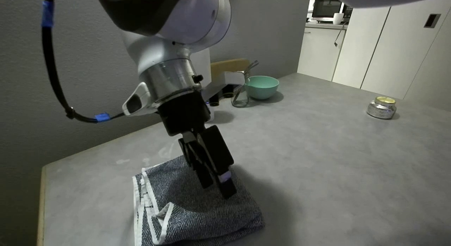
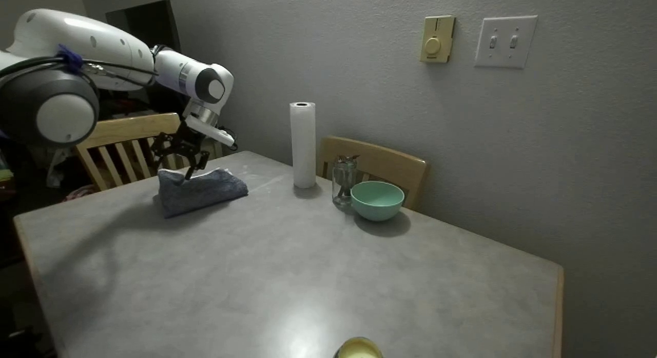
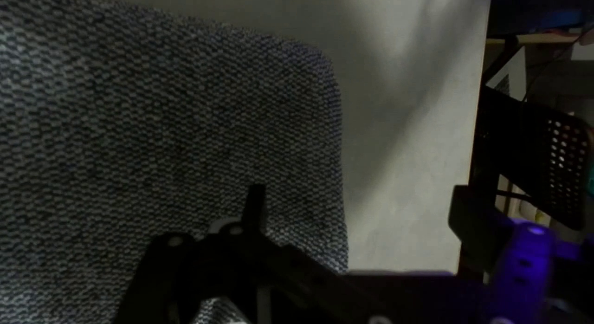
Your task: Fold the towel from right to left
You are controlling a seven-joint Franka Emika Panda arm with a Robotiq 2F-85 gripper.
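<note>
The dark grey towel [image 1: 225, 221] lies doubled over, its white-trimmed edges stacked at the left in an exterior view and one corner flipped up near the front. From the far side, the towel [image 2: 205, 194] looks raised, sloping down to the table. My gripper [image 1: 217, 188] is over its upper layer with its jaws spread. In the wrist view the gripper [image 3: 357, 194] holds nothing: one finger [image 3: 255, 203] is above the cloth, the other past the towel's edge. One fingertip is close to the towel's top edge by the gripper [image 2: 173, 169]; whether it touches is unclear.
A white paper towel roll [image 2: 303, 147], a glass jar with utensils [image 2: 343, 181] and a green bowl [image 2: 377, 201] stand along the wall side. A silver candle jar [image 1: 381, 108] sits farther off. The table's edge [image 1: 41, 203] runs left of the towel; a wooden chair [image 2: 128, 126] stands beyond it.
</note>
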